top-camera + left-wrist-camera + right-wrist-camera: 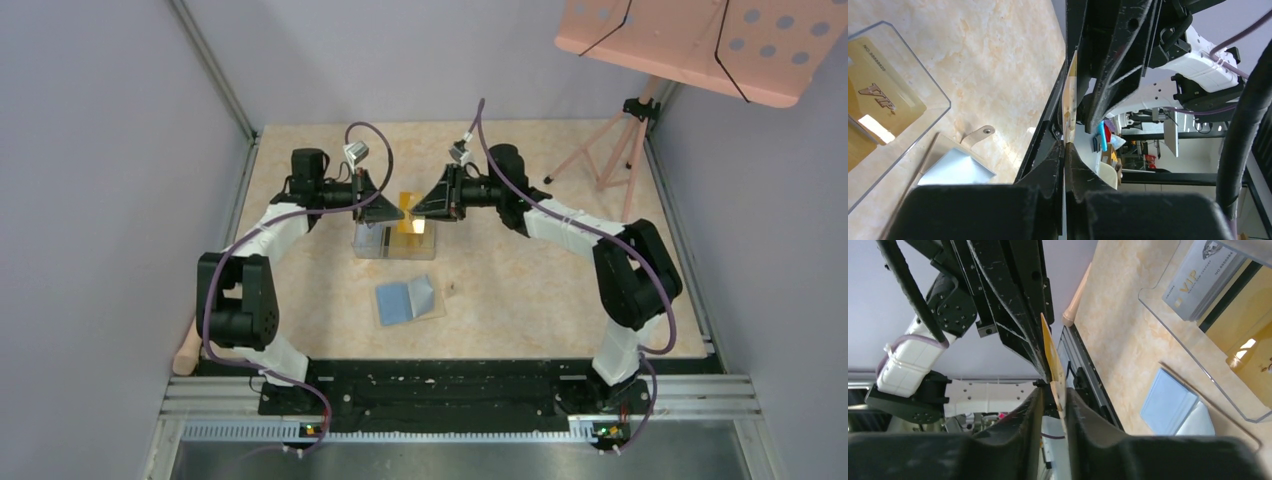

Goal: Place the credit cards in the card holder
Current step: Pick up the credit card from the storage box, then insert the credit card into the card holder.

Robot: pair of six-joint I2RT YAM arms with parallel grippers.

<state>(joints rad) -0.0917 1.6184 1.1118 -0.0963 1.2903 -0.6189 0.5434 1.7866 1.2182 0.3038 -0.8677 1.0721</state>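
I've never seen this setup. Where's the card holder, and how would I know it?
Start at the marbled beige table and find the clear plastic box near its middle, below where the two arms meet. Just nearer the arms' bases lies the card holder: a small flat wallet lying open, pale blue inside, unlike the see-through box with a gold card in it.

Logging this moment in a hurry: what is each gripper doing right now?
Left gripper: closed on a credit card.
Right gripper: its jaws bracket the same card; they are closing but don't clamp it yet.
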